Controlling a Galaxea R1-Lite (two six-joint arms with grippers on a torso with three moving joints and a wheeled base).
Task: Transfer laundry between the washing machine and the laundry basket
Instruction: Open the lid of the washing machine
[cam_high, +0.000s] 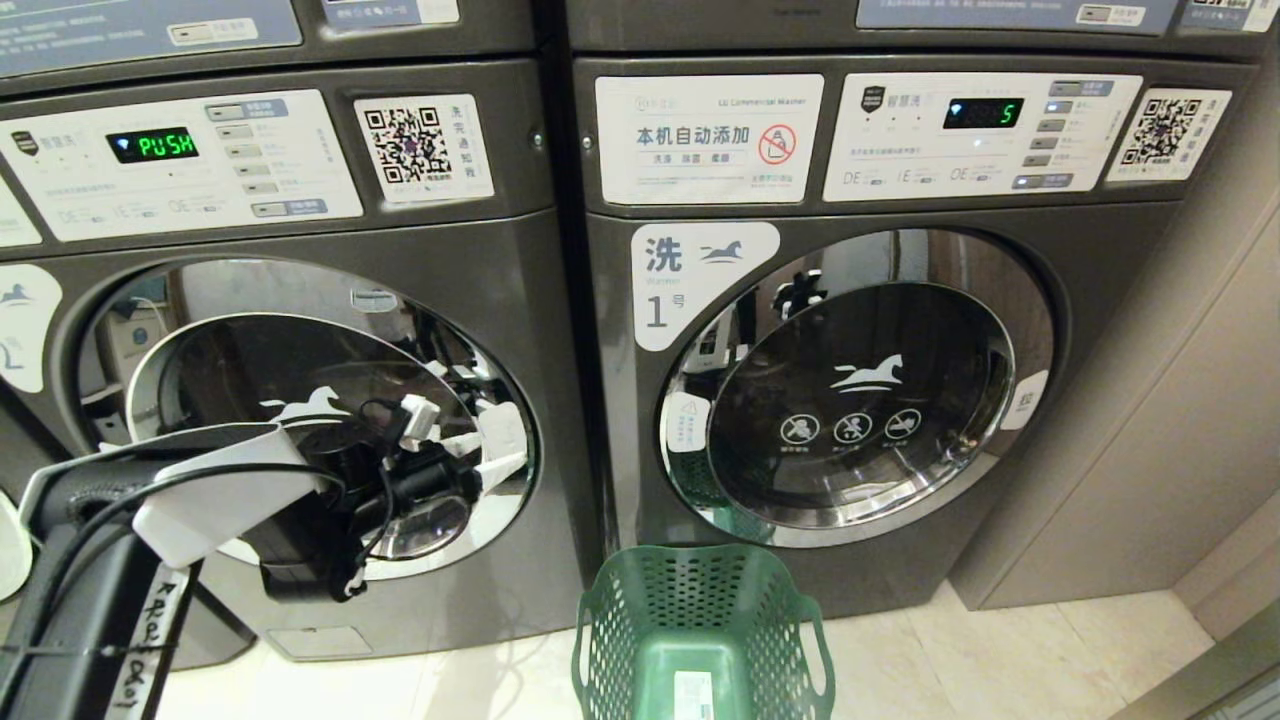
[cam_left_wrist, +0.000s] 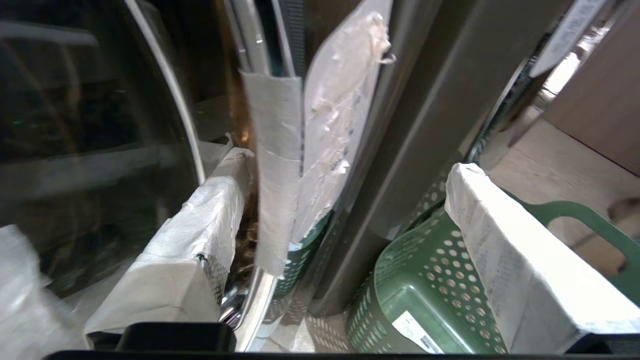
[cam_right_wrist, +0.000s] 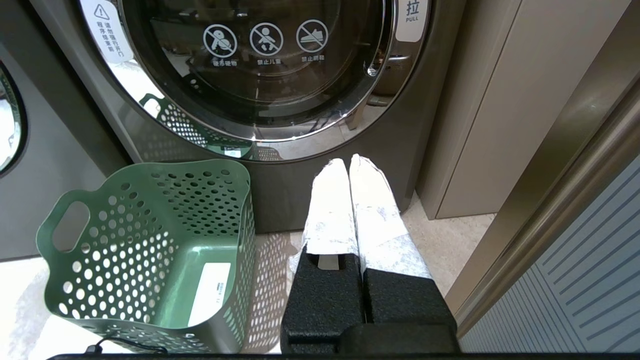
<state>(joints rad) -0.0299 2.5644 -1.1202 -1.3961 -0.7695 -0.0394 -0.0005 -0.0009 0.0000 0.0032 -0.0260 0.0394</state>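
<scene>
1. Two grey front-loading washers; right one's round glass door (cam_high: 860, 400) shut, no laundry visible.
2. Empty green perforated plastic basket (cam_high: 700, 640) on floor below: light, rigid; lift by handle cutouts.
3. Left pincer (cam_high: 470, 440) spread wide at left washer's door rim; right pincer (cam_right_wrist: 350, 167) closed, empty.

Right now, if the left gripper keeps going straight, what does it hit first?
Probably the taped right edge of the left washer door. The open left gripper straddles that rim, one finger over the glass, the other over the basket. Depth is unclear.

The right-hand grey washing machine (cam_high: 860, 390) has its round chrome door shut. An empty green perforated laundry basket (cam_high: 700, 640) stands upright on the floor just before it.
</scene>
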